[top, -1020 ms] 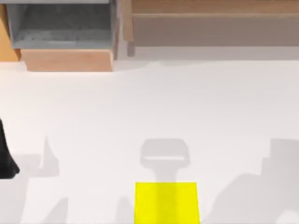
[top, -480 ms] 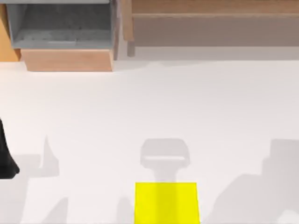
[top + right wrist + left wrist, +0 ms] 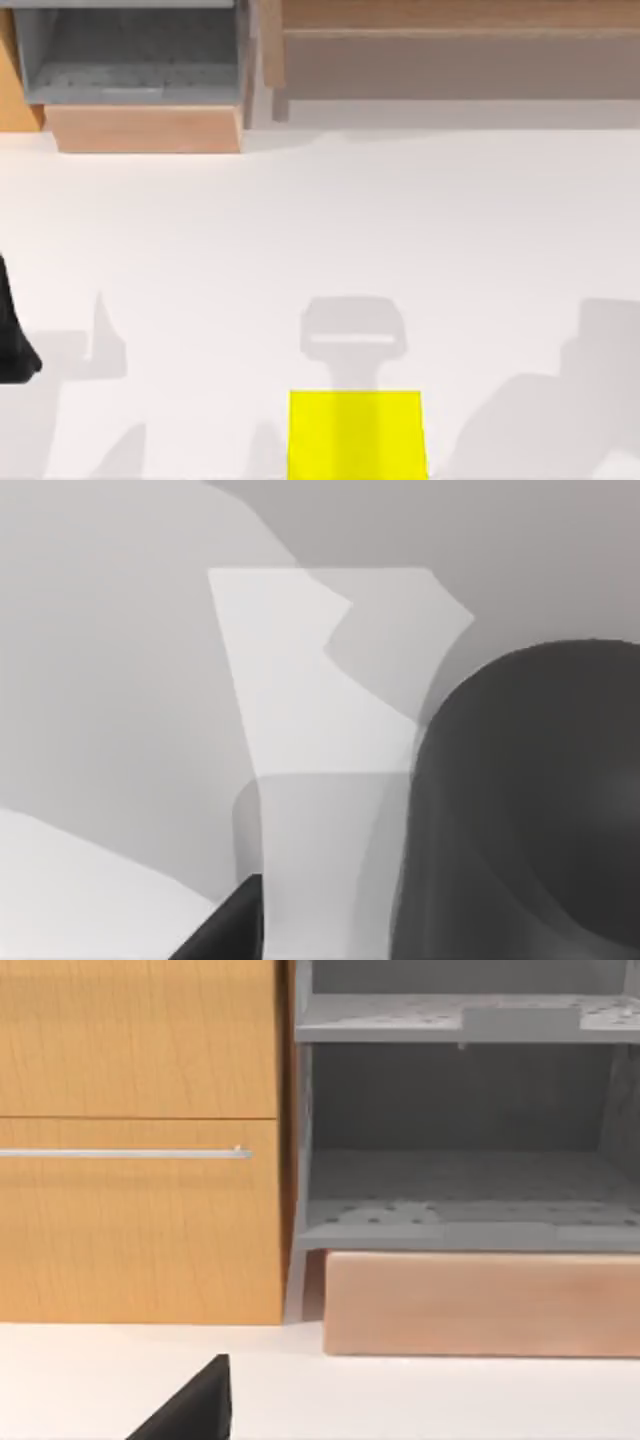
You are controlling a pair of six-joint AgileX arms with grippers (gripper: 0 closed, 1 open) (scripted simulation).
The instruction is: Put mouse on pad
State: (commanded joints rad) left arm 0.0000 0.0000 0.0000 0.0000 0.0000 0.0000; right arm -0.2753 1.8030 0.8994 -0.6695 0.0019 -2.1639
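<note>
A white table (image 3: 330, 230) is seen from above, crossed by soft grey shadows. Along its far edge, from left to right, stand an orange wooden cabinet (image 3: 140, 1140) with a thin metal handle (image 3: 125, 1153), a grey open shelf unit (image 3: 135, 55) on a pale wooden base (image 3: 145, 128), and a long wooden bench-like piece (image 3: 460, 45).

At the far left edge of the top view, a dark part of the left arm (image 3: 12, 345) is seen low over the table; whether its claw is open or closed, or has hold of anything, cannot be told. The dark, rounded mouse is seen at the right arm's claw in the right wrist view; that claw's state cannot be told either.

The pad (image 3: 357, 433), flat and bright yellow, lies at the near edge of the table, about midway across, well apart from the left arm.
</note>
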